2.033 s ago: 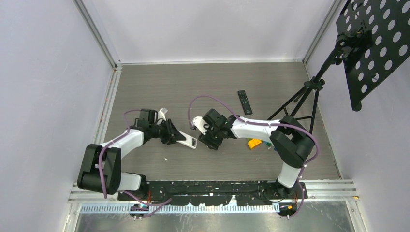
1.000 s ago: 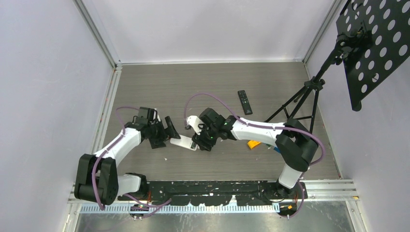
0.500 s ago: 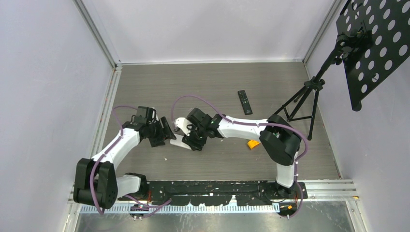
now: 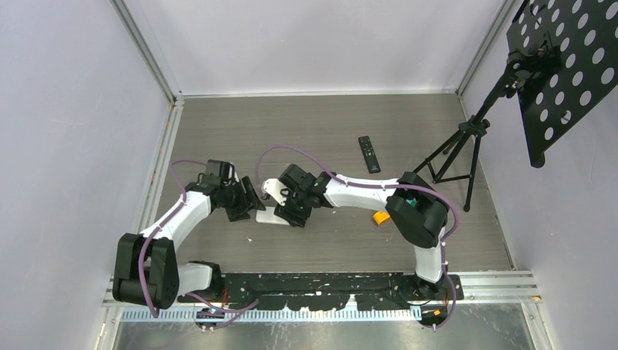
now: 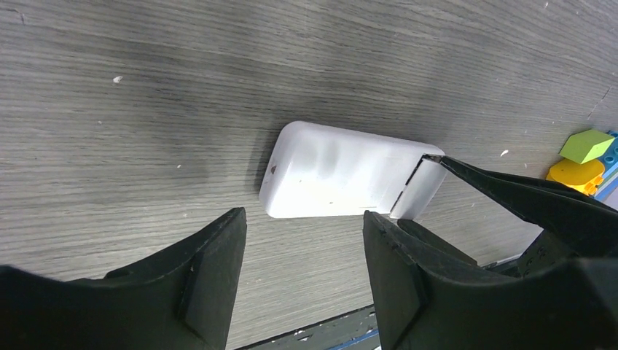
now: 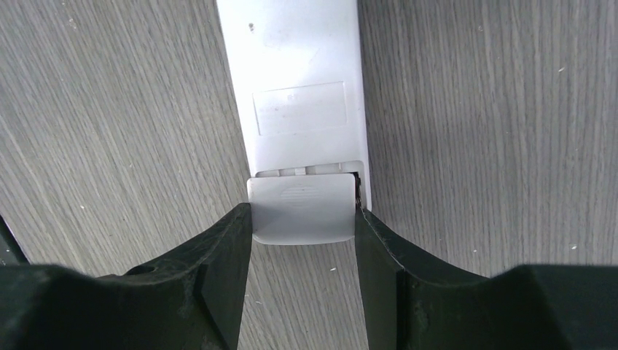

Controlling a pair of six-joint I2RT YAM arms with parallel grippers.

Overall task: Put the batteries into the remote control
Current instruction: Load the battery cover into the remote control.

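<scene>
**Right gripper (image 6: pixel 302 222) clamps the battery cover (image 6: pixel 302 208)**

White remote (image 5: pixel 339 175) lies face-down on the grey table (image 4: pixel 328 131) between the arms; its cover sits partly slid off one end, pinched from both sides; left gripper (image 5: pixel 302 227) hangs spread, untouching, by the other end.

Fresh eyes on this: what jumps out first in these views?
The white remote lies back-up in the middle of the table, with the right pincer clamped across the cover at one end. The left pincer hangs open above the other end. At the far right, a black perforated stand rises beside the table.
</scene>
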